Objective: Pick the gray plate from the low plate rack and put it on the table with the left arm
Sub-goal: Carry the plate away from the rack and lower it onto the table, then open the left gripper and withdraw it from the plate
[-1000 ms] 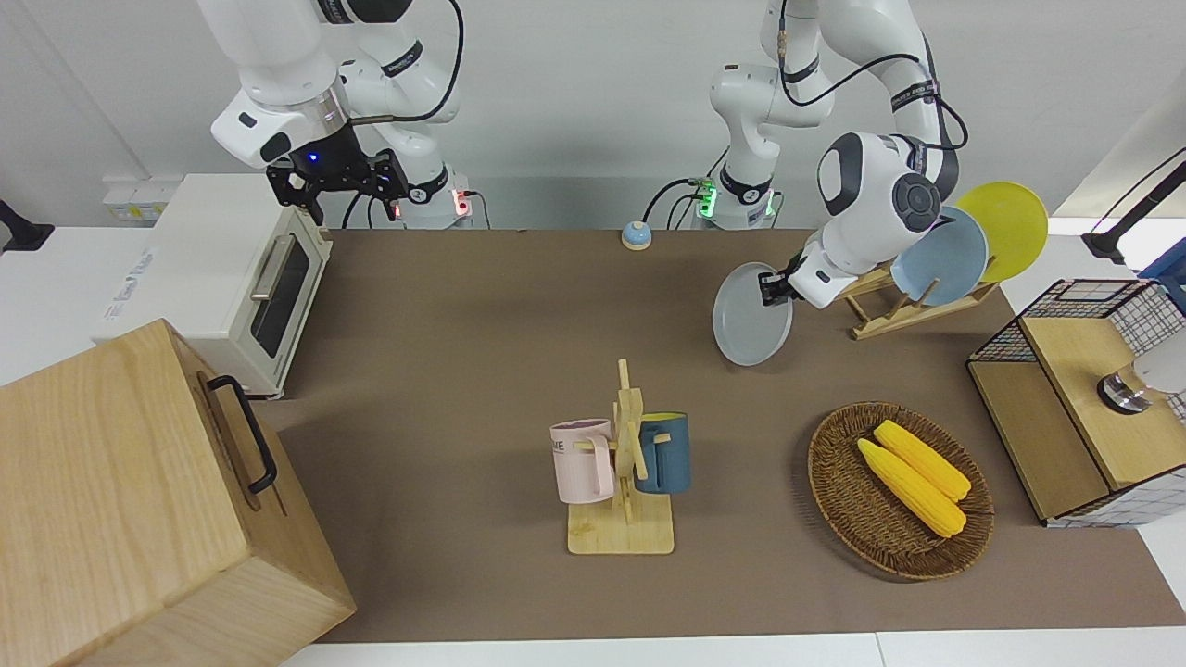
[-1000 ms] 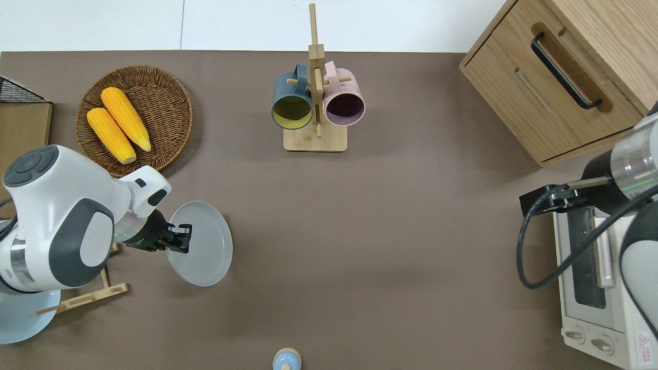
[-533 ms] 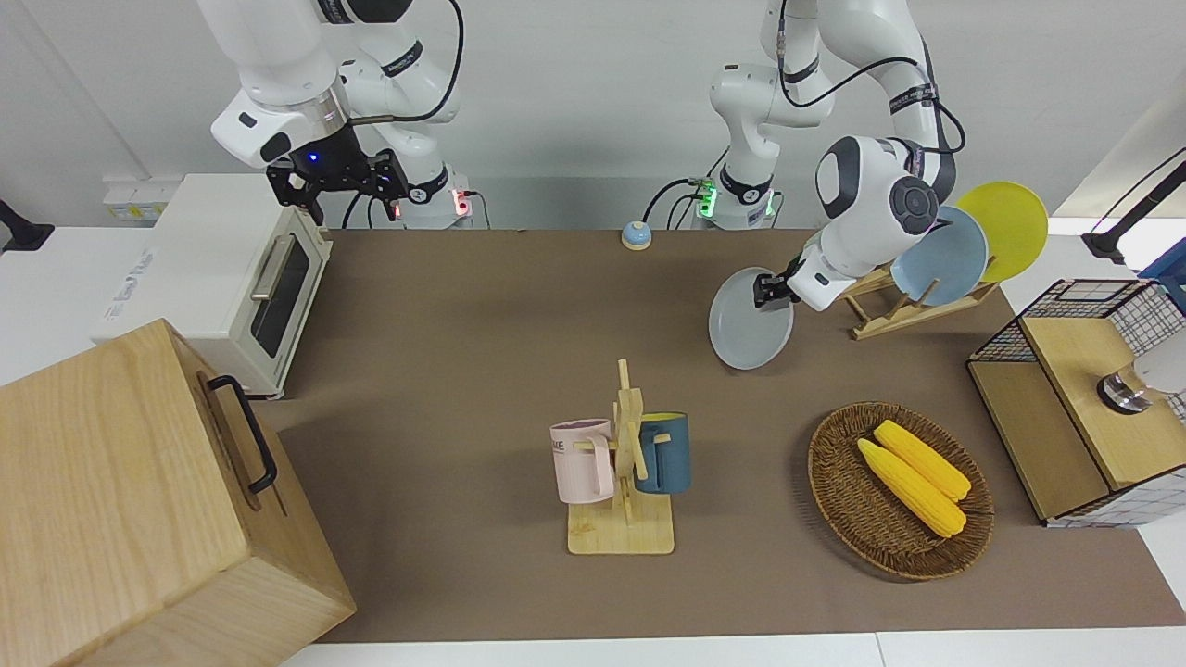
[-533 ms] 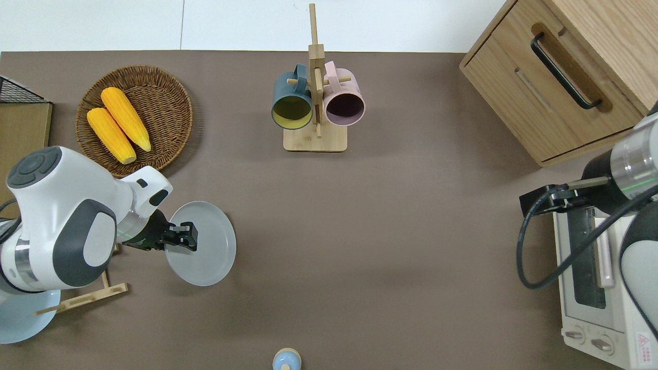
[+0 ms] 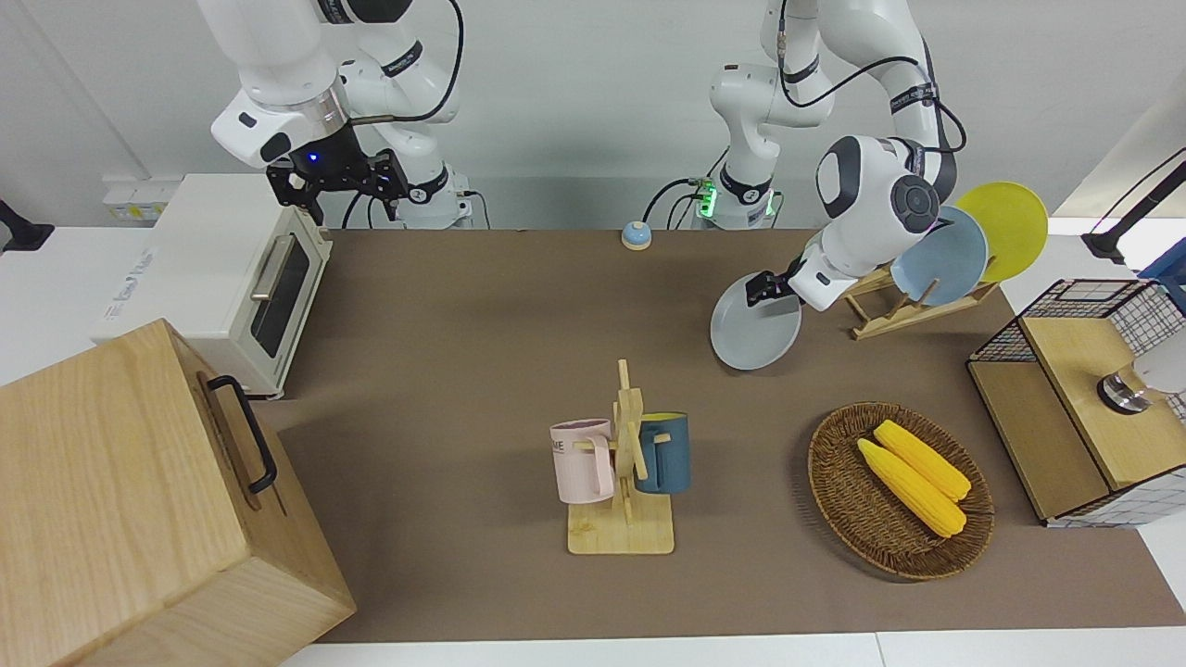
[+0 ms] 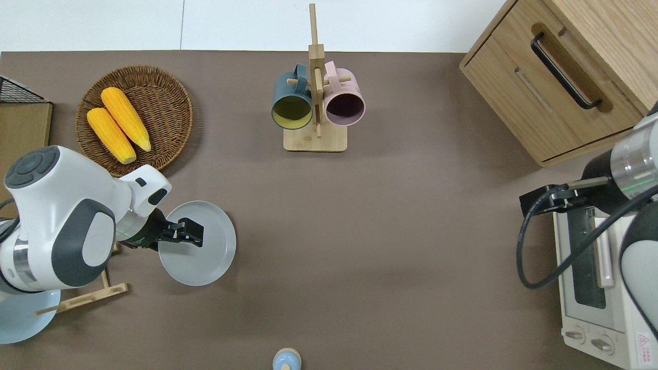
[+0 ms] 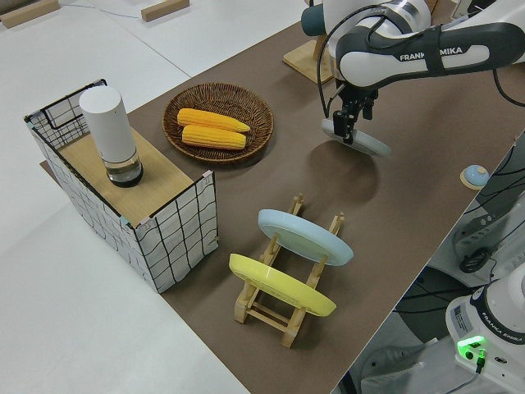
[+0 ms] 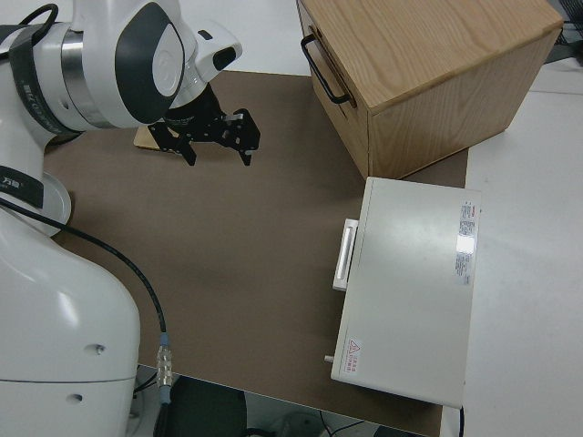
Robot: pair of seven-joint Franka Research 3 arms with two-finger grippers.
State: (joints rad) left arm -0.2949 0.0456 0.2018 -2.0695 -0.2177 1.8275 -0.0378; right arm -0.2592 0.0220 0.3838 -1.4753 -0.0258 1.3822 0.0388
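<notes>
I have let go of the gray plate's rim with my left gripper [image 6: 191, 237]; the fingers are open at the edge that points to my arm, and the plate is almost flat, a little tilted, over bare table [image 6: 390, 226]. In the overhead view it is in the lower left of the frame, and in the front view in the upper right part, beside the low plate rack [image 5: 897, 306] and no more in it. I cannot tell if its low edge already touches the tabletop.

I judge the plate as stiff, smooth and rather light, probably ceramic or hard plastic, so it may break or chip if it drops. A rim grip on one side makes it want to swing down, so it is best to lower it slowly and open only when it lies flat.

Room is good: the brown surface under and toward the frame centre is open. The wicker basket [image 6: 134, 119] with corn [image 6: 118, 124] is near, up in the overhead frame, and the rack with the light-blue plate [image 7: 305, 236] and yellow plate [image 7: 281, 285] is close to my wrist. The mug stand [image 6: 315, 103] is well apart. My right gripper [image 5: 336, 182] is parked, fingers apart.
</notes>
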